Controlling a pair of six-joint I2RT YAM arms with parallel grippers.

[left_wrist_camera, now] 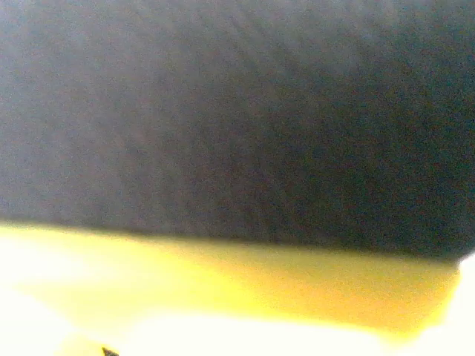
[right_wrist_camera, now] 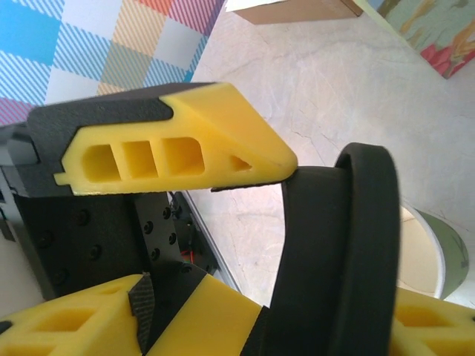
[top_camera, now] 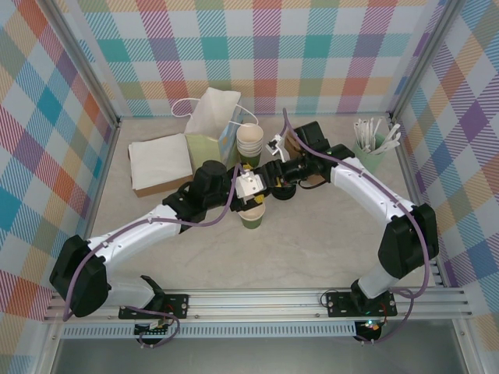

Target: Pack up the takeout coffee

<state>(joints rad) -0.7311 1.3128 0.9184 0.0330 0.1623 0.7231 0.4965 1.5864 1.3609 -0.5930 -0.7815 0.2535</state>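
While the right gripper (right_wrist_camera: 319, 237) had the black lid (right_wrist_camera: 364, 222) on edge between parted fingers, grip unclear, the green cup (top_camera: 253, 216) stood mid-table under the left gripper (top_camera: 251, 199), hold likewise unclear. The lid probably needed levelling over the rim before even pressing.

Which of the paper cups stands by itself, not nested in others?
The dark green cup lower in the top view; the nested stack stands beside the white bag.
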